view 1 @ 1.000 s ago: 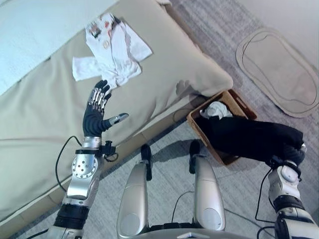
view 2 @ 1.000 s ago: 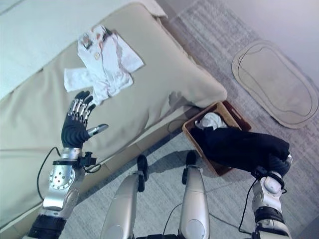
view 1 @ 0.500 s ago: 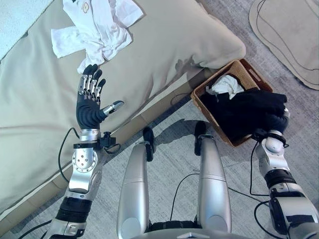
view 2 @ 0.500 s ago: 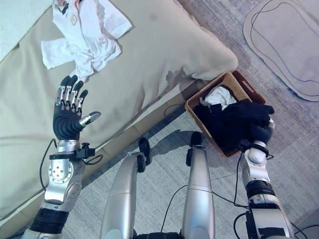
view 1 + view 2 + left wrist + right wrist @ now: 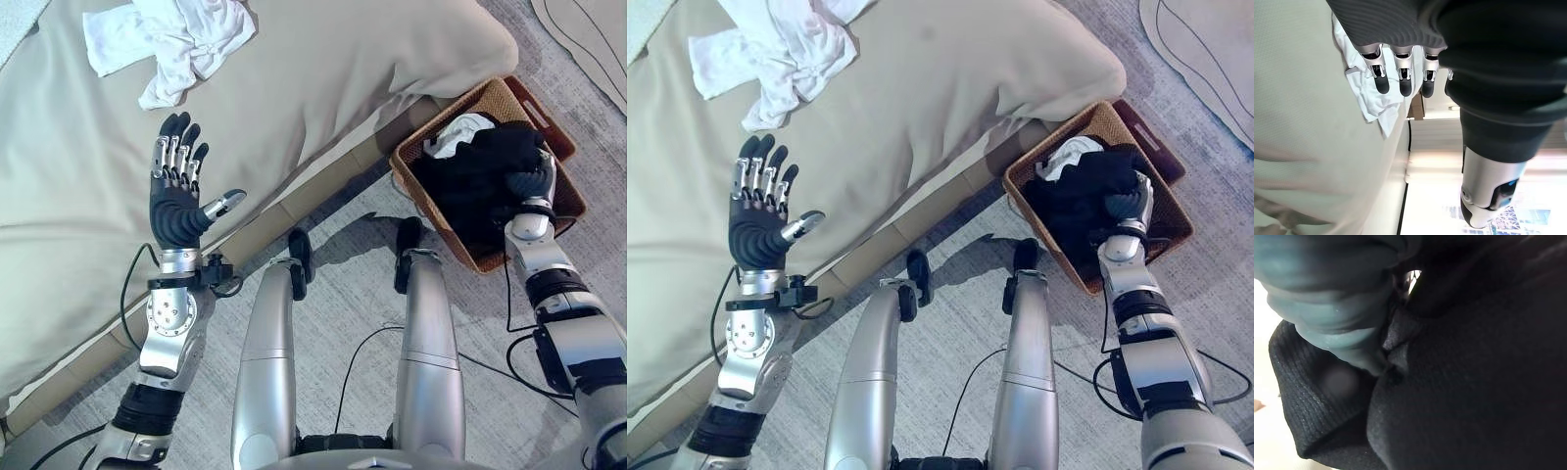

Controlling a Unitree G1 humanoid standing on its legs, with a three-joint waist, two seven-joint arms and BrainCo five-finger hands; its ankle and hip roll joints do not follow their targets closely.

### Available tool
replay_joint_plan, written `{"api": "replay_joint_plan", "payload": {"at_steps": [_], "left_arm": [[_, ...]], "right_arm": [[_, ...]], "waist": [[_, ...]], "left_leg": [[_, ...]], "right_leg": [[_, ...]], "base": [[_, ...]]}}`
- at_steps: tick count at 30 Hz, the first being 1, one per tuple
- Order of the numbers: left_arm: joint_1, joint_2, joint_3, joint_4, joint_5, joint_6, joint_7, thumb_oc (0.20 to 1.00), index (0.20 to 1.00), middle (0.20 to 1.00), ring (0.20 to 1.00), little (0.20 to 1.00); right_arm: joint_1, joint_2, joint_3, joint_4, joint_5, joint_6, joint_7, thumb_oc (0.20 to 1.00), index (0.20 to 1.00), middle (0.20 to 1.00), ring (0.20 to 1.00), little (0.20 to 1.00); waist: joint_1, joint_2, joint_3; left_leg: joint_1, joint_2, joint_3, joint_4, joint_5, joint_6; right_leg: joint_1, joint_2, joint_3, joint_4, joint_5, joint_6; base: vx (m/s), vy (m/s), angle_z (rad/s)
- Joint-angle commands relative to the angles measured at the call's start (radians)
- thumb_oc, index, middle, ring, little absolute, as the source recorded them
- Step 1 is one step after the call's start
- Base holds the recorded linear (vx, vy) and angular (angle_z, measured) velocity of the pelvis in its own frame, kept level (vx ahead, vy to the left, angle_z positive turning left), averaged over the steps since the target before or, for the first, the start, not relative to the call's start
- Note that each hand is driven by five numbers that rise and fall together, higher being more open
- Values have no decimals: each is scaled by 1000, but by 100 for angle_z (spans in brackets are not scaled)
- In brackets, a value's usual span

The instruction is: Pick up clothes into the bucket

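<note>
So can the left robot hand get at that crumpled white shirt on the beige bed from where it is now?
Probably yes. The left robot hand is open above the beige bed, its fingertips pointing at the crumpled white shirt, with bare bedding between them and nothing in the way.

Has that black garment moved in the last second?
Yes. The black garment hung out over the floor; now it sits bunched inside the basket.
</note>
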Motion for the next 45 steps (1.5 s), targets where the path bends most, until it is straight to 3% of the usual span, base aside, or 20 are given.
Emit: {"api": "replay_joint_plan", "payload": {"at_steps": [1, 7, 9, 10, 11, 17, 23, 29, 31, 37, 42, 45], "left_arm": [[24, -13, -7, -96, -29, -60, 28, 1000, 1000, 1000, 1000, 1000], [27, -14, -7, -97, -27, -49, 38, 1000, 1000, 1000, 1000, 1000], [30, -13, -4, -95, -27, -44, 38, 1000, 1000, 1000, 1000, 1000], [31, -13, -1, -93, -27, -40, 39, 1000, 1000, 1000, 1000, 1000], [29, -13, 3, -93, -24, -36, 40, 1000, 1000, 1000, 1000, 1000], [25, -18, 8, -94, -24, -30, 41, 1000, 1000, 1000, 1000, 1000], [17, -12, 15, -78, -18, -25, 40, 1000, 1000, 1000, 1000, 1000], [-1, -12, 26, -59, -14, -27, 34, 1000, 1000, 1000, 1000, 1000], [-10, -13, 30, -50, -7, -25, 31, 1000, 1000, 1000, 1000, 1000], [-11, -12, 41, -14, -3, -16, 5, 1000, 1000, 1000, 1000, 1000], [-8, -2, 54, 34, 34, -11, -5, 1000, 1000, 1000, 1000, 1000], [0, 8, 75, 92, 64, -18, 2, 1000, 1000, 1000, 1000, 1000]], "right_arm": [[-27, -68, 44, 67, -29, 11, -34, 200, 200, 200, 200, 200], [-55, -78, 78, 118, -52, 37, -17, 200, 200, 200, 200, 200], [-63, -76, 110, 131, -90, 54, -4, 304, 304, 304, 304, 304], [-65, -73, 120, 131, -98, 58, 4, 485, 485, 485, 485, 485], [-67, -67, 116, 150, -93, 64, 14, 1000, 1000, 1000, 1000, 1000], [-73, -50, 114, 174, -97, 75, 18, 1000, 1000, 1000, 1000, 1000], [-79, -58, 121, 215, -103, 90, 35, 1000, 1000, 1000, 1000, 1000], [-70, -73, 127, 254, -125, 106, 52, 1000, 1000, 1000, 1000, 1000], [-53, -74, 123, 261, -133, 112, 56, 1000, 1000, 1000, 1000, 1000], [39, -68, 91, 281, -135, 122, 93, 1000, 1000, 1000, 1000, 1000], [176, -39, 16, 198, -85, 81, 92, 1000, 1000, 1000, 1000, 1000], [338, 40, -94, -12, 79, -12, 100, 1000, 1000, 1000, 1000, 1000]], "waist": [[1, 42, -67], [3, 39, -71], [2, 37, -76], [2, 35, -78], [1, 32, -85], [0, 24, -104], [2, 14, -132], [5, -3, -153], [1, -11, -156], [-5, -28, -176], [-17, -43, -180], [-31, -59, -176]], "left_leg": [[-46, -7, 57, 47, -63, 52], [-61, -8, 60, 48, -60, 52], [-60, -8, 62, 41, -58, 52], [-58, -8, 63, 37, -57, 52], [-56, -9, 62, 29, -55, 51], [-37, -10, 62, -13, -44, 49], [25, -11, 54, -136, -4, 41], [128, -7, 44, -294, 55, 28], [155, -6, 43, -353, 105, 29], [284, -3, 21, -461, 139, 12], [422, -1, 0, -544, 158, 1], [537, 9, -14, -595, 169, -7]], "right_leg": [[-1, -15, 16, 10, -14, -7], [-18, -16, 17, 19, -19, -12], [-17, -17, 13, 13, -18, -13], [-15, -17, 11, 9, -18, -14], [-12, -19, 7, 2, -19, -14], [4, -21, -5, -31, -12, -14], [66, -31, -28, -134, 17, -5], [167, -33, -61, -276, 64, 11], [199, -38, -78, -335, 110, 9], [341, -38, -113, -449, 138, 20], [491, -43, -142, -526, 150, 33], [618, -40, -167, -581, 152, 37]], "base": [[0, 0, 0], [0, 0, 0], [0, 0, 0], [0, 0, 0], [0, 0, 0], [2, -5, 1], [-6, -4, 4], [-21, -18, 4], [-77, -28, 6], [31, -32, 4], [58, -26, 5], [87, -38, 2]]}}
